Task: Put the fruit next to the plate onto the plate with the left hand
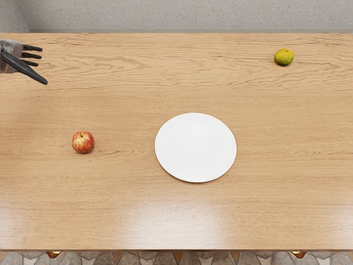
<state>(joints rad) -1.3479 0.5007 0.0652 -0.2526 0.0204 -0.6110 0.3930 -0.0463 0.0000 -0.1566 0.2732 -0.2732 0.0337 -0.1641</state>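
Observation:
A red and yellow apple (83, 142) stands on the wooden table, left of a white round plate (195, 147) with a clear gap between them. The plate has nothing on it. My left hand (25, 59) hovers at the far left edge of the view, well above and behind the apple, its dark fingers spread and holding nothing. The right arm does not show.
A green-yellow citrus fruit (283, 56) lies far off at the back right of the table. The table's front edge (176, 249) runs along the bottom of the view, and a wall rises behind the back edge.

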